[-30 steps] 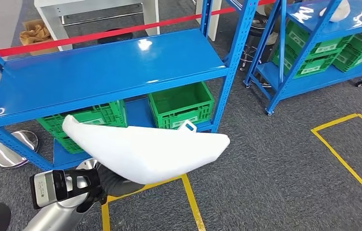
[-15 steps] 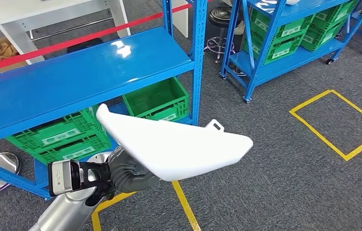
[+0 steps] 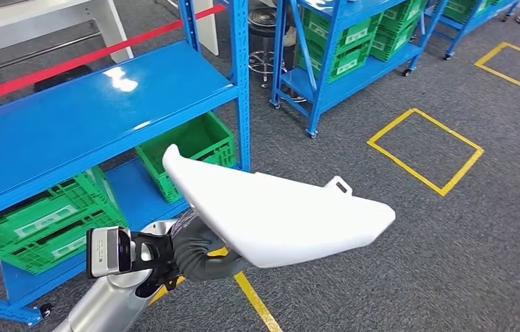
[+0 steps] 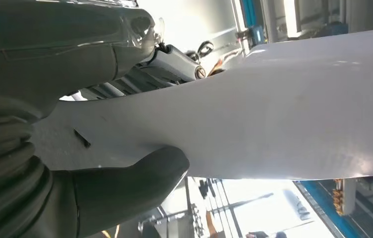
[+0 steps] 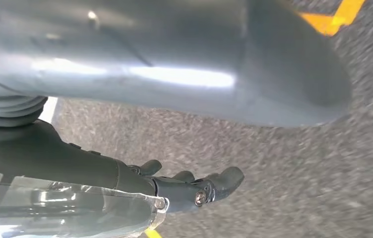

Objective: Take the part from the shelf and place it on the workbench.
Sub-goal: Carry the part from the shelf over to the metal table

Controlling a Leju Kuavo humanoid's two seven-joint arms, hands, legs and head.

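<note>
1. The left hand [image 3: 198, 250] grips the white moulded part [image 3: 278, 211] from beneath at its narrower end; in the left wrist view the thick thumb [image 4: 125, 186] presses flat against the panel's pale face [image 4: 254, 119], so the hold looks firm.
2. The right hand [image 5: 184, 186] hangs over grey carpet with its fingers lightly curled and nothing in them; whether they are fully closed I cannot tell.
3. Progress, as I judge it: the part is off the shelf and carried in the air, so the taking is done. The placing is left, and the workbench itself I cannot pick out here.
4. The part's broad rounded end, with its small tab [image 3: 339, 185], juts out to the right over open carpet [image 3: 409, 263].
5. The blue shelf rack [image 3: 98, 117] stands near on the left, its corner post [image 3: 243, 83] close to the part's narrow tip, with a green crate [image 3: 191, 149] below.
6. A second blue rack [image 3: 340, 62] stands further off.
7. Open room lies to the right, around the yellow floor square [image 3: 425, 149].
</note>
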